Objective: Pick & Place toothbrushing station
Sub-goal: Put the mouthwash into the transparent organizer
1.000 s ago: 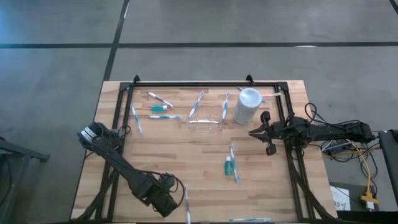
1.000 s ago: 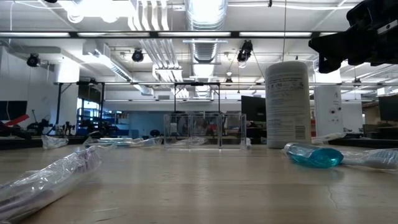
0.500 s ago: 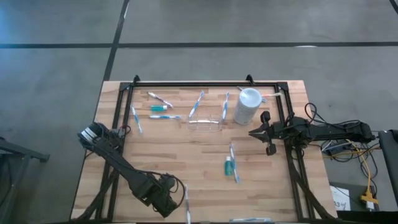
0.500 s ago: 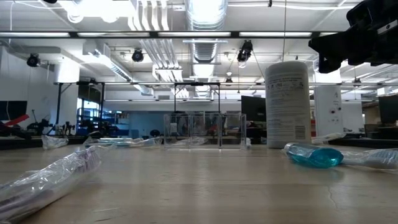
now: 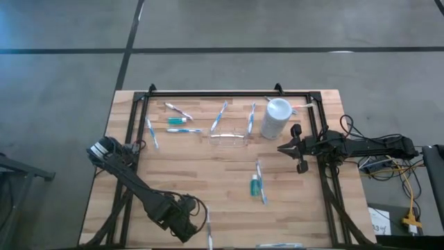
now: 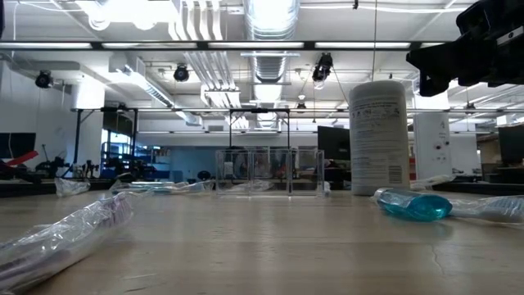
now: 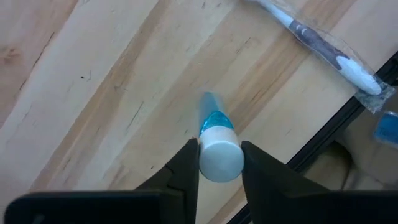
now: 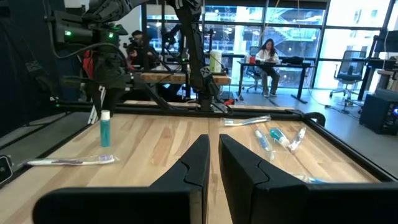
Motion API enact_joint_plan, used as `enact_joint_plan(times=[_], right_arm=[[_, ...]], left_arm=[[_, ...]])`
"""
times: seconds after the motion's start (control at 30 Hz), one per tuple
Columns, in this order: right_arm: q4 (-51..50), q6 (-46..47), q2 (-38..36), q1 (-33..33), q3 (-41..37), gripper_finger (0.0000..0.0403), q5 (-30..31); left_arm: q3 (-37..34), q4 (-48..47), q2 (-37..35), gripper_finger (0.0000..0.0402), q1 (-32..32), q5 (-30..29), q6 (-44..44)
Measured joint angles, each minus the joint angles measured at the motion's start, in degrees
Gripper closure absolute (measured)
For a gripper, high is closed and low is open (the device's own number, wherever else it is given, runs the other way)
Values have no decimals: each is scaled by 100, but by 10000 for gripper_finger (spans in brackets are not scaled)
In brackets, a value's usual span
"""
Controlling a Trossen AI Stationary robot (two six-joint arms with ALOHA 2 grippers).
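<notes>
My left gripper [image 5: 186, 223] is near the table's front left, pointing down, shut on a small teal tube [image 8: 105, 129] with a white cap. The gripper hides the tube in the high view. A wrapped toothbrush [image 5: 207, 226] lies on the wood right beside it. The white cup [image 5: 276, 118] and the clear holder [image 5: 229, 137] stand at the far side. More toothbrushes [image 5: 219, 116] and a teal tube [image 5: 179, 121] lie near them. Another teal tube [image 5: 255, 185] lies mid-table. My right gripper [image 5: 281, 147] waits level at the right edge, shut. My left gripper pinches the tube's white cap [image 7: 219, 158] between its two fingers, one on either side. The fingers come from above, pointing down. The tube stands upright, cap up, with its teal body [image 7: 211, 118] below; whether its lower end [image 8: 105, 145] rests on the table I cannot tell.
A black frame rail [image 5: 222, 94] runs round the table's far, left and right sides. In the low view a wrapped toothbrush [image 6: 65, 238] lies close at the left and a teal tube [image 6: 413, 205] at the right. People sit in the room beyond the table.
</notes>
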Motion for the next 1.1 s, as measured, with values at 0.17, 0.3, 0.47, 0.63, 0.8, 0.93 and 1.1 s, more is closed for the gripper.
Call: enact_joint_plan(times=[0.17,0.3,0.47,0.63,0.8,0.93,1.1], right_arm=[[1,0,0,-1,0,369,0],[3,-1,-2,-1,0,369,1],[5,-2,-2,-1,0,369,0],[6,-2,-2,-1,0,369,0],[8,-2,-2,-1,0,369,0],[8,-2,-2,-1,0,369,2],[6,-2,-2,-1,0,369,0]], left_arm=[[252,-647,-54,305,26,-210,298],[614,-1434,-275,305,131,-705,878],[905,-2132,-719,305,362,-1223,1906],[851,-2143,-1489,305,641,-1769,3110],[369,-2120,-2584,305,1018,-2120,3842],[-596,-1448,-3809,305,1243,-2220,4251],[-2247,-180,-5431,305,1351,-2116,4285]])
